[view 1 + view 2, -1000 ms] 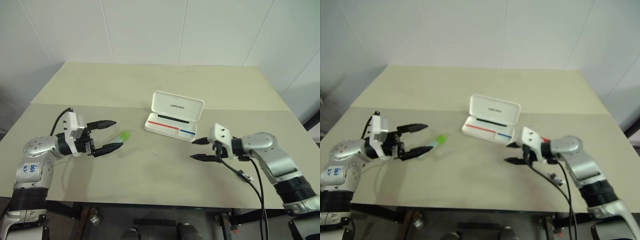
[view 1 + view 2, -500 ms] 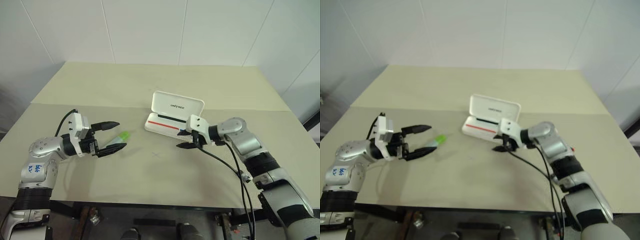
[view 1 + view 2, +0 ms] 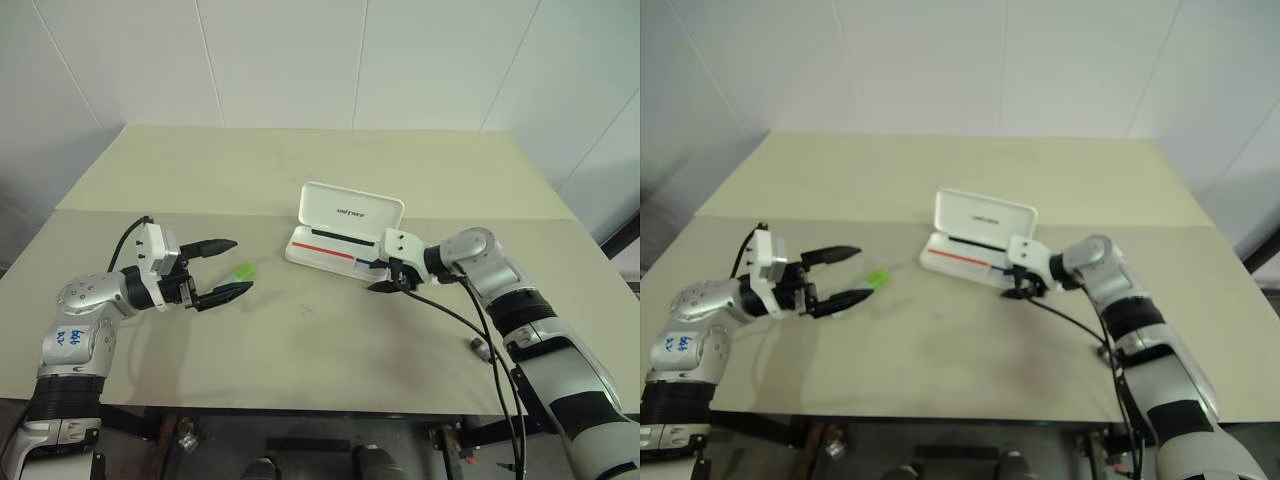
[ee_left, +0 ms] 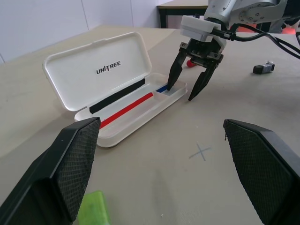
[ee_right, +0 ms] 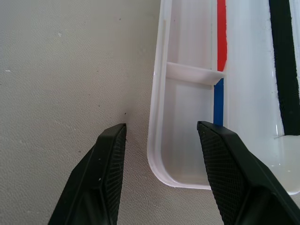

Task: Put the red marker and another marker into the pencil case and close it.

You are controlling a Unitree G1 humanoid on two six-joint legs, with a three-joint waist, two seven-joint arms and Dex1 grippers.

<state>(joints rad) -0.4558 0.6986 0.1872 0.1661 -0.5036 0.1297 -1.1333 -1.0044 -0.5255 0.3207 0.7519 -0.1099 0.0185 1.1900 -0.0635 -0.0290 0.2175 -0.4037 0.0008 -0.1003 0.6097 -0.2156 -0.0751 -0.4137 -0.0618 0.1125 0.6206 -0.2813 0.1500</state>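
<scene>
I'm watching my left gripper (image 3: 224, 268) hovering with its fingers spread wide and empty, the stubby green marker (image 3: 241, 272) lying on the table (image 3: 300, 340) just beside its tips; I'm judging it light, smooth and prone to rolling, best pinched across the barrel. Farther on, my right gripper (image 4: 188, 84) is hanging part-open and empty, straddling the front corner of the open white pencil case (image 3: 340, 235), a rigid, light box likely to slide when nudged.
</scene>
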